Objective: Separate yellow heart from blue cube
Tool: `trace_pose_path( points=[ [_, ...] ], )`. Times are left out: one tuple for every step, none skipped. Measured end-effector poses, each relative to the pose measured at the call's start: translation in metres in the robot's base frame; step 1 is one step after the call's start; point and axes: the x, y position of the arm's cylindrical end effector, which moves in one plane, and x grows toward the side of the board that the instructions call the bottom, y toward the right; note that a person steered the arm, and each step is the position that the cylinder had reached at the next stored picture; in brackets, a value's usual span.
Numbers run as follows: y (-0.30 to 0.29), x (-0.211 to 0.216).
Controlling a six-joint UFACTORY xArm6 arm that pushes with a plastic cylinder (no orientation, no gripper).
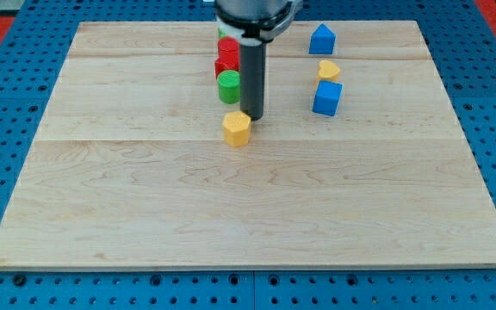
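The tip (254, 117), a bare rod grasping nothing, touches a yellow block (237, 127); the heart (328, 70) sits touching the cube (326, 97), well to the view's right. Risk: pushing the wrong yellow piece.

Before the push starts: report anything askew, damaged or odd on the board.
Nothing stands out. The yellow heart sits right against the blue cube, as expected. My tip rests beside a yellow block, away from that pair.

Wooden board (257, 207), yellow heart (328, 70), blue cube (326, 98), possibly red blocks (226, 57)
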Motion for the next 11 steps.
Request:
trace_pose_path(
  points=[
    [0.004, -0.041],
    [0.029, -0.092],
    [0.059, -0.135],
    [0.133, -0.135],
    [0.164, -0.087],
    [0.111, -0.083],
    [0.083, -0.09],
    [0.069, -0.092],
    [0.051, -0.078],
    [0.029, -0.052],
    [-0.012, -0.037]
  ],
)
